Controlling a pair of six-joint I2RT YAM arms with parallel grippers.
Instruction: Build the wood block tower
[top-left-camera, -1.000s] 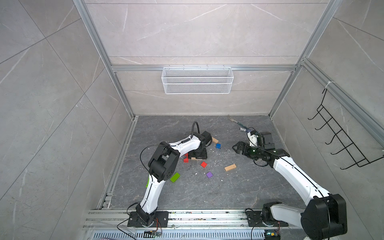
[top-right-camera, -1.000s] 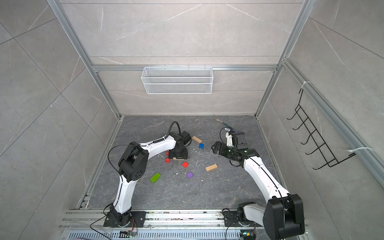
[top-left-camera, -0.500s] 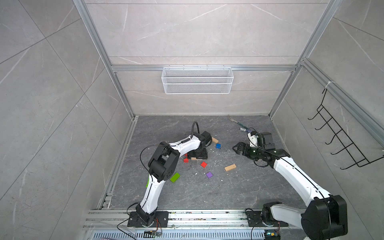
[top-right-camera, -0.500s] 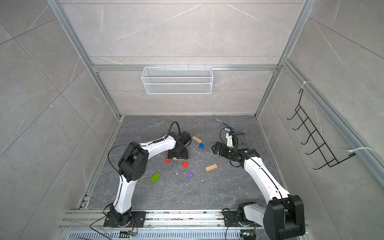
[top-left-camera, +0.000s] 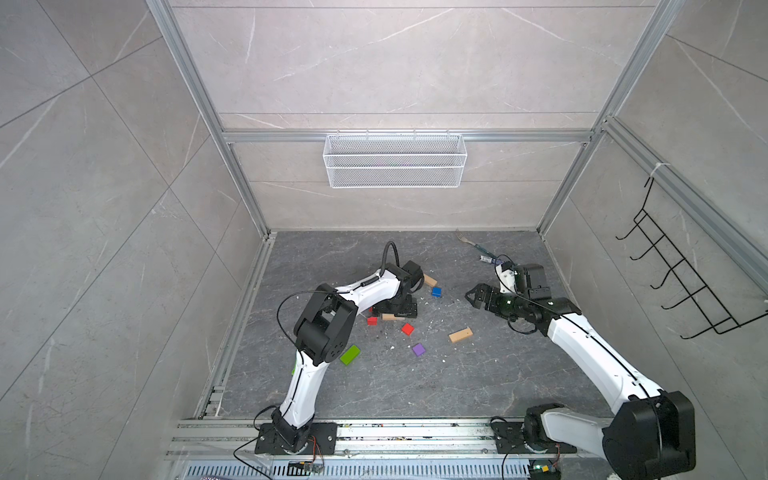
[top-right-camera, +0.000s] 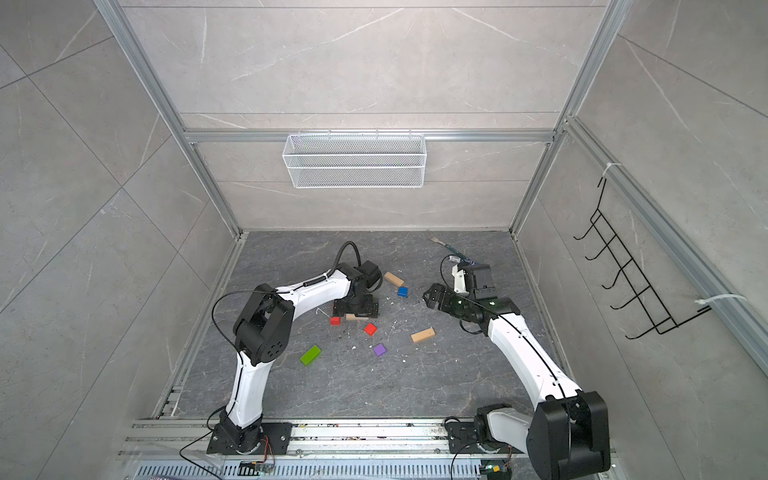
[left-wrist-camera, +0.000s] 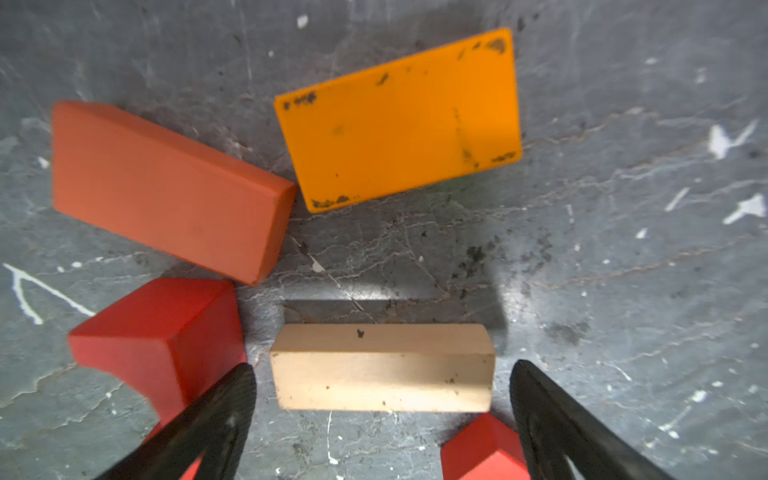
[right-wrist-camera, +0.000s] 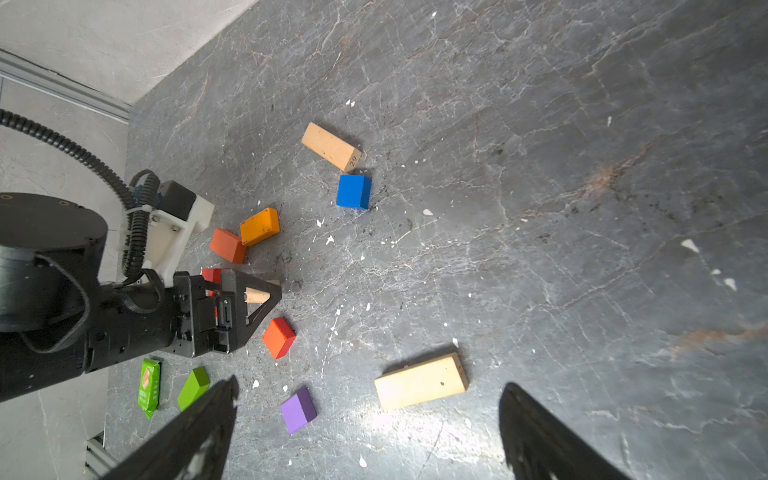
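Your left gripper (left-wrist-camera: 381, 368), fingers (left-wrist-camera: 208, 415) spread wide and empty, straddles a tan bar (left-wrist-camera: 382, 374) lying on the floor (left-wrist-camera: 623, 249). A red arch (left-wrist-camera: 162, 332) and a red cube (left-wrist-camera: 482, 451) crowd it, so closing may knock them. Your right gripper (right-wrist-camera: 369, 383) hovers spread and empty over scattered, unstacked blocks (right-wrist-camera: 353, 191).

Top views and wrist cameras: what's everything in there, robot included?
tan blocks: three, tan, scattered on floor.
orange bar, red-orange bar: one each, side by side.
red arch: one, red, next to red-orange bar.
red cube, blue cube, purple cube: one each, spread apart.
green bar: one, green, front left.
wrapper: one, green, beside green bar.
fork: one, silvery, rear right.
wire basket: one, white, back wall.
hook rack: one, black, right wall.
left fingers: two, black, open around tan block.
right fingers: two, black, open, empty.
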